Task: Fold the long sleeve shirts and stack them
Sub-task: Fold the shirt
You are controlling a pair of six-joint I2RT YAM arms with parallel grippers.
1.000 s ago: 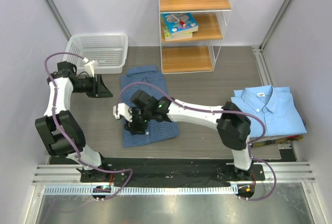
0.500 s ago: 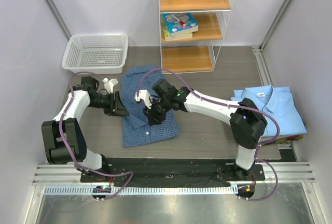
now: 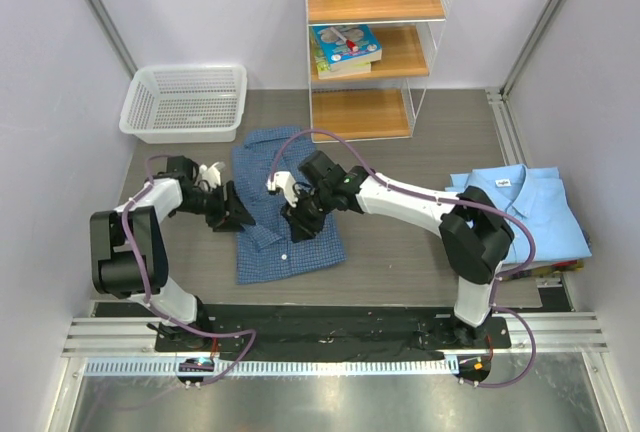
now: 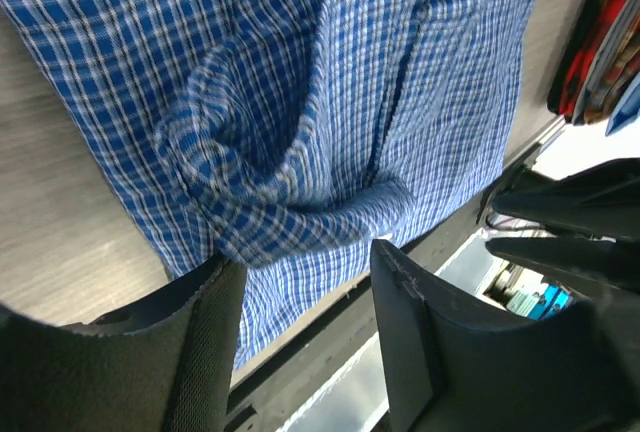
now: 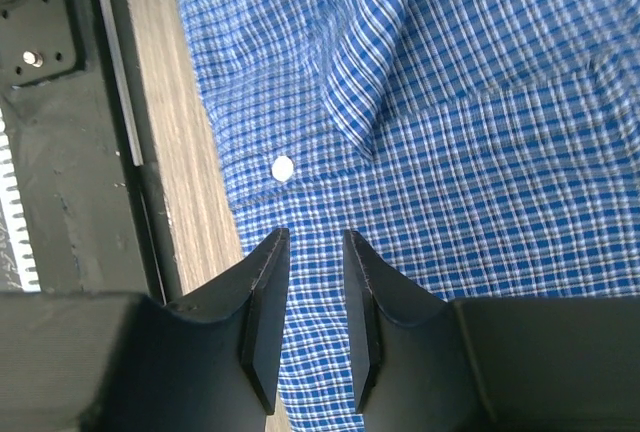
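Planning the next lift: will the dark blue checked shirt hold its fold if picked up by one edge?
Probably not: the dark blue checked shirt is bunched into a soft ridge in the left wrist view, so it would likely sag and unfold. It looks thin and lies flat on the table, so it is probably light.

Checked shirt (image 3: pixel 285 252) rumpled at centre; light blue shirt (image 3: pixel 522 217) folded, right.

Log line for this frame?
dark checked shirt: rumpled, mid-table | left gripper: open at its edge | right gripper: mostly closed above it | light blue shirt: folded aside
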